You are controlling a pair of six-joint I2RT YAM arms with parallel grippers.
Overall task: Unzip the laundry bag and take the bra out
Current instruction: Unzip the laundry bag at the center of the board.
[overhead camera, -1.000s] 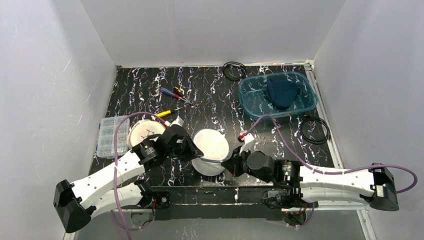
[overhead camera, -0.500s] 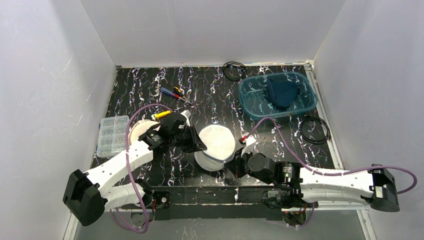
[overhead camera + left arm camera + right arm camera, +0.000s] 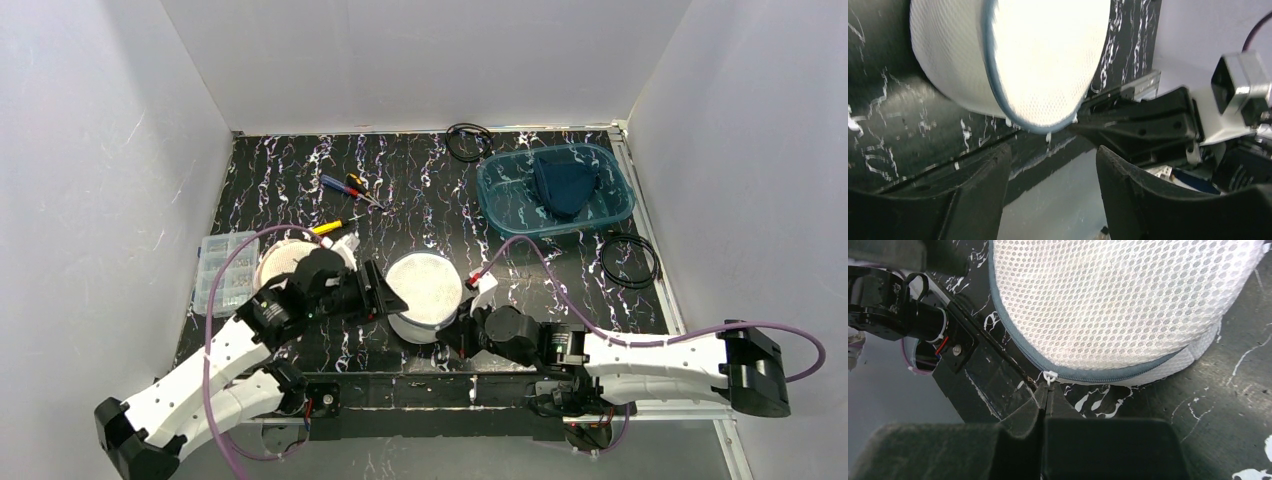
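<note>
Top external view, left to right: what is the left gripper (image 3: 385,298) doing? (Reviewer)

It is letting go. A second ago its jaws were clamping the left edge of the laundry bag (image 3: 425,290). Now they are standing well apart with nothing between them, and the left wrist view is showing the bag just beyond them, untouched. (Inspector)

And the bag itself? (Reviewer)

It is resting at the near middle of the tabletop (image 3: 420,190), between the two grippers. No bra is showing; the white mesh is hiding whatever is lying inside. (Inspector)

What is happening on the right? (Reviewer)

The right gripper (image 3: 465,325) is pressing in at the bag's near right edge. In the right wrist view its jaws are closing fully, and they are appearing to pinch the white zipper pull (image 3: 1050,376) at their very tips. The grey zipper (image 3: 1108,374) is still running shut along the whole stretch in view. (Inspector)

What is that meaning for the task? (Reviewer)

In my judgement, unzipping is not yet starting. With the bracing hold gone, the light bag is risking being dragged along with the pull, so the left gripper is probably needing a fresh hold first. (Inspector)
</note>
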